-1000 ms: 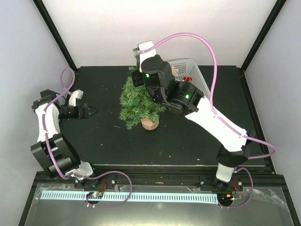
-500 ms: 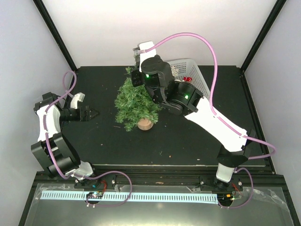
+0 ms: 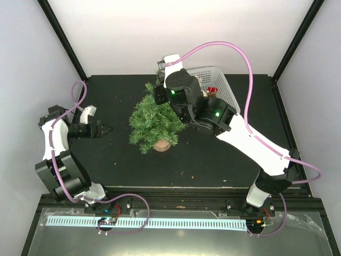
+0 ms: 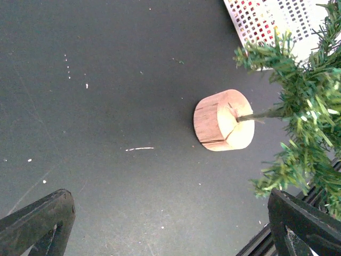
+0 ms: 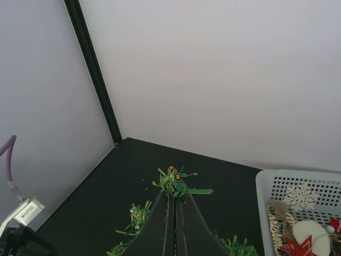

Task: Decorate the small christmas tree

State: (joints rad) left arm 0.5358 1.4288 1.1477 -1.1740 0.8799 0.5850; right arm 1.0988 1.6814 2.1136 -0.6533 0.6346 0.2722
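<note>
Pinching the tree [image 3: 154, 120] tip, the right gripper [image 5: 175, 196] is clamped (hidden from above); left gripper [image 3: 104, 128], left of it, gapes wide.

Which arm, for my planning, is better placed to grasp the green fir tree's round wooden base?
Likely left: the open left gripper faces the wooden base; the right gripper pinches the treetop.

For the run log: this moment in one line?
left end effector: open, empty | right end effector: shut on small christmas tree tip
</note>
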